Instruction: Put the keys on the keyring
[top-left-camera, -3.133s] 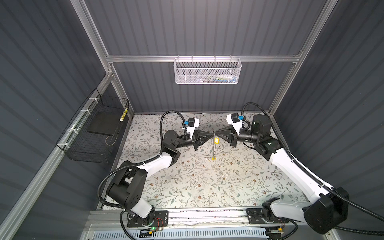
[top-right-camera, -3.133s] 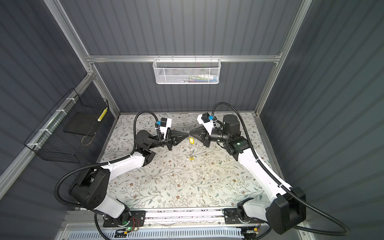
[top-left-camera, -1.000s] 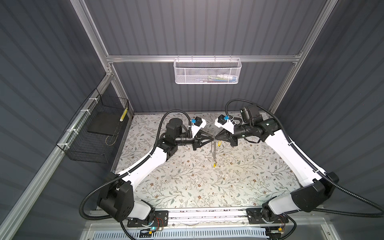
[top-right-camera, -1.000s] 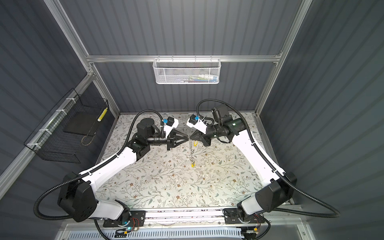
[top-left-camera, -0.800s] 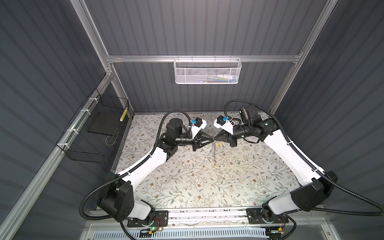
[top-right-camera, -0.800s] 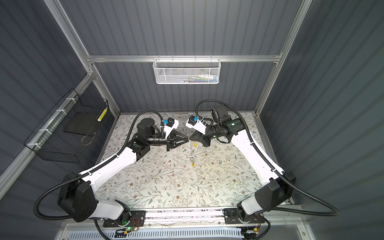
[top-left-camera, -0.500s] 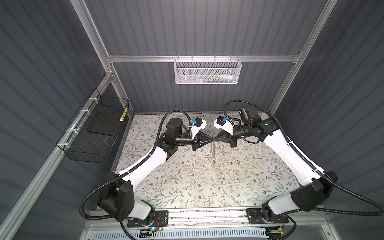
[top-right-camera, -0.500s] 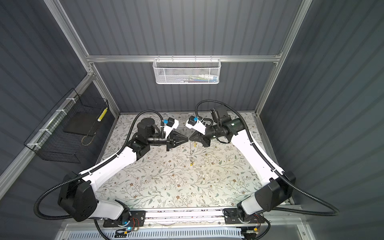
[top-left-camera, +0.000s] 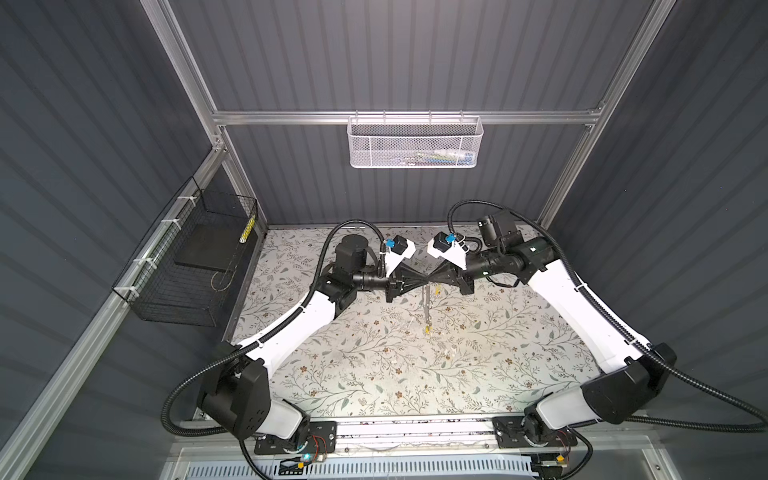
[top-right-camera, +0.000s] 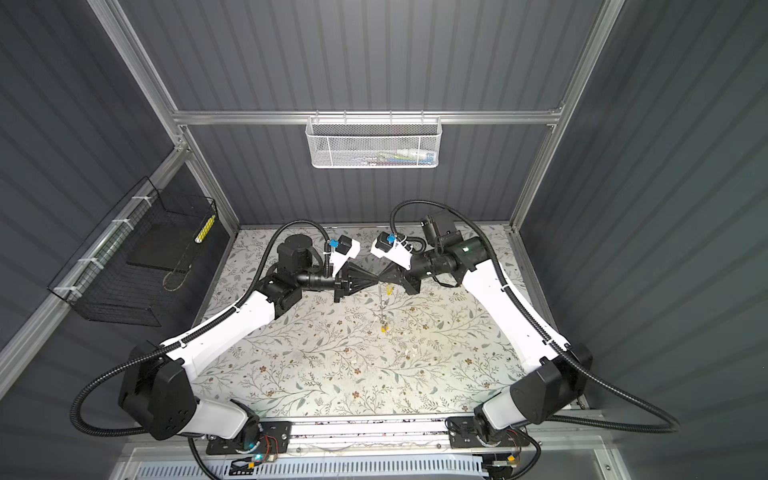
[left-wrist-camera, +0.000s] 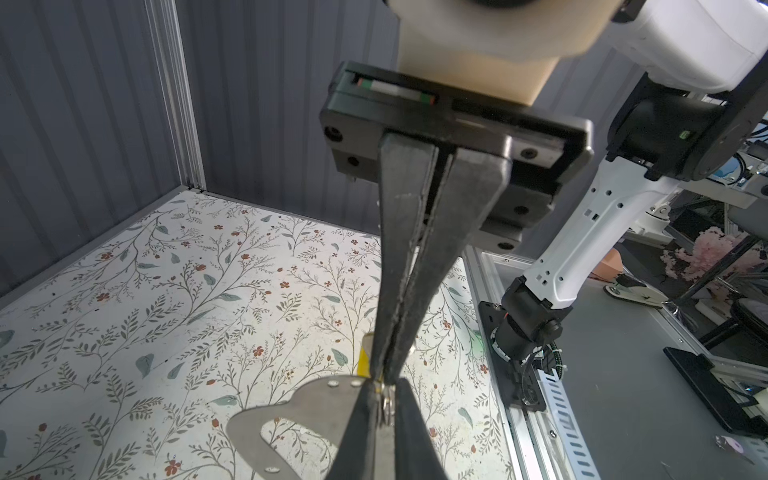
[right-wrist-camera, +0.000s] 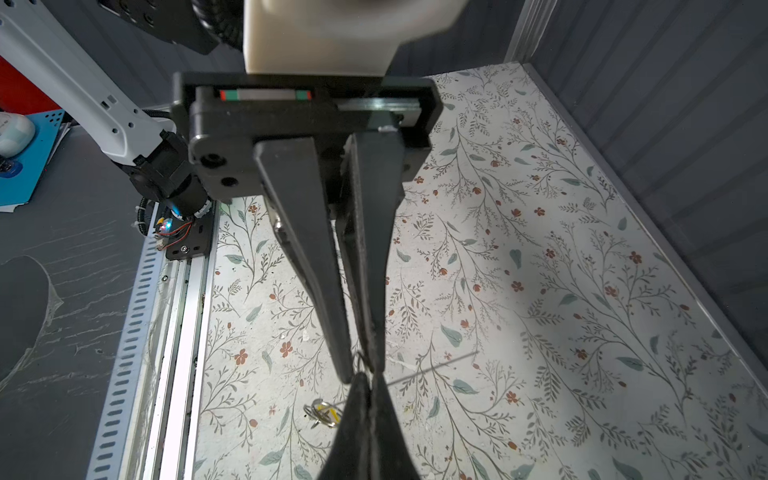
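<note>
Pinching keyring tab, right hand clamped; left hand narrow around key ring.

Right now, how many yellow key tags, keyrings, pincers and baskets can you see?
yellow key tags: 2
keyring: 1
pincers: 2 (left pincer, right pincer)
baskets: 2 (white mesh basket, black wire basket)
Total: 7
</note>
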